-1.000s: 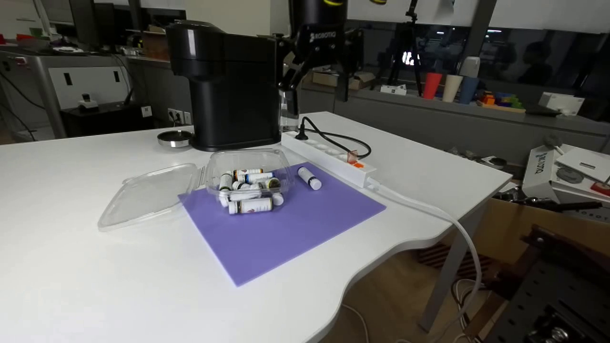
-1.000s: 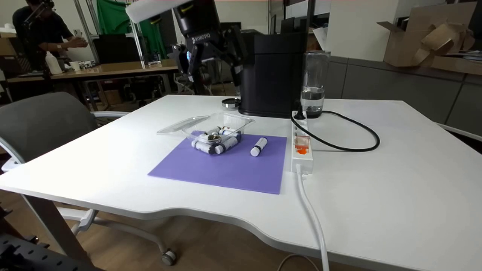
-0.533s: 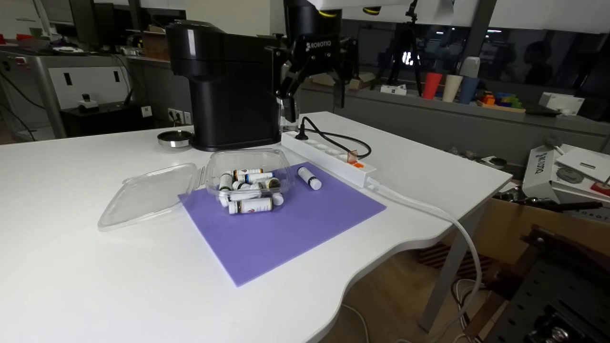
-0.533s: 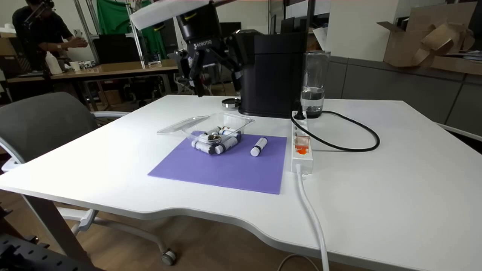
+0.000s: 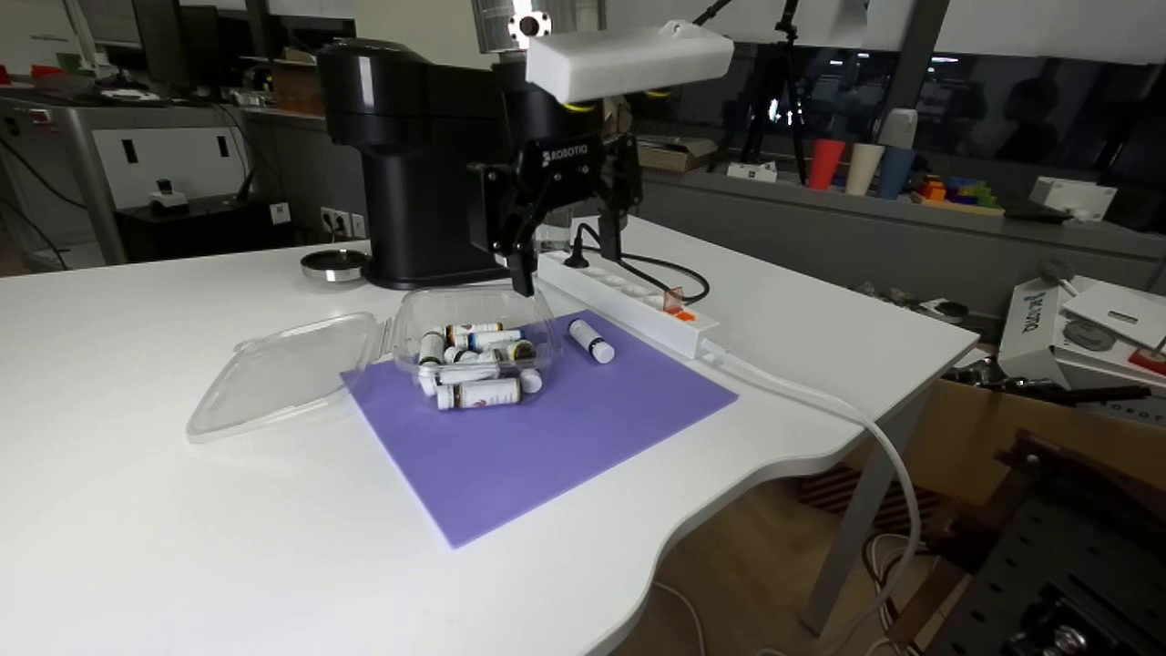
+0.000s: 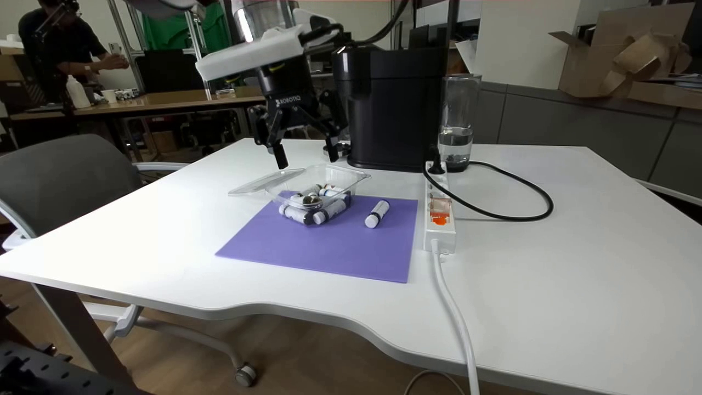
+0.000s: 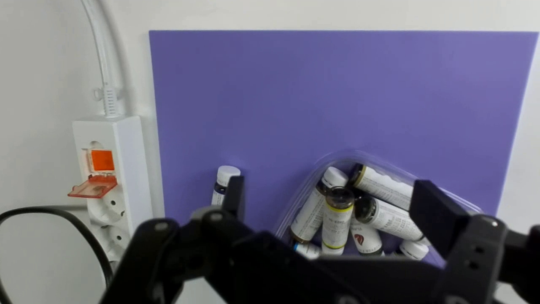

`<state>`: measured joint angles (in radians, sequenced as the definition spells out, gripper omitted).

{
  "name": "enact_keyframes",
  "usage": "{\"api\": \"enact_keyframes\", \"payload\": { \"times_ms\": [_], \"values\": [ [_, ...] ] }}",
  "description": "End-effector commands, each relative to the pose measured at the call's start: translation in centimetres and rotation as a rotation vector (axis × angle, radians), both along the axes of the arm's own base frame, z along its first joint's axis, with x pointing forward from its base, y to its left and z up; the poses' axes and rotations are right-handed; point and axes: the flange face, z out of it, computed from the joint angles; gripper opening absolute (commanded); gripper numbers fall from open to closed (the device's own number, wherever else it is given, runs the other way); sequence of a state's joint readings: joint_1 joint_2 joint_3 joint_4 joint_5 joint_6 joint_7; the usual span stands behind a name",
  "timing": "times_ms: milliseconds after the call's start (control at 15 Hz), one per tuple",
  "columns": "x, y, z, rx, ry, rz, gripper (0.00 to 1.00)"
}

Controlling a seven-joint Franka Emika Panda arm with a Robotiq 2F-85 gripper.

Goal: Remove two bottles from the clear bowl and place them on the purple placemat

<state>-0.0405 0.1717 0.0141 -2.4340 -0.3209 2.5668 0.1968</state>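
The clear bowl [image 5: 539, 314] stands open on the back part of the purple placemat [image 5: 556, 446], and both also show in an exterior view [image 6: 351, 176]. Several white-labelled bottles [image 5: 487, 394] lie jumbled in it, some crossing others. A single bottle [image 5: 591, 341] lies on its side on the placemat, beside the bowl; in the wrist view this bottle [image 7: 218, 196] is partly behind a finger. My gripper [image 5: 566, 269] is open and empty, above the bowl and apart from it. In the wrist view the gripper [image 7: 331, 204] has its fingers spread wide over the bottles; its body hides the bowl's rear part.
The bowl's hinged clear lid [image 5: 282, 378] lies open on the table. A tall black machine [image 5: 437, 182] stands behind the bowl. A white power strip [image 5: 629, 305] with a black cable runs beside the placemat. A round metal dish [image 5: 334, 266] and a glass container [image 6: 456, 137] stand near the machine.
My gripper has come down towards the bowl and stayed open; in an exterior view it has also shifted left. The bottles, bowl and placemat have not moved.
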Motion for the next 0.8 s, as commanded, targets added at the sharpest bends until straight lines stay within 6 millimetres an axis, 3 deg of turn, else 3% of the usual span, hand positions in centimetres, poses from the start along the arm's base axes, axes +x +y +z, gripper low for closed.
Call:
{"api": "enact_keyframes", "payload": {
  "times_ms": [0,333,733],
  "values": [
    [3.5,0.5,-1.1,-0.029,0.039,-0.009,1.0],
    [7.7,0.2,-2.9,-0.045,0.103,-0.017,1.0],
    [10.4,1.4,-5.4,-0.027,0.207,0.004,1.0]
  ]
}}
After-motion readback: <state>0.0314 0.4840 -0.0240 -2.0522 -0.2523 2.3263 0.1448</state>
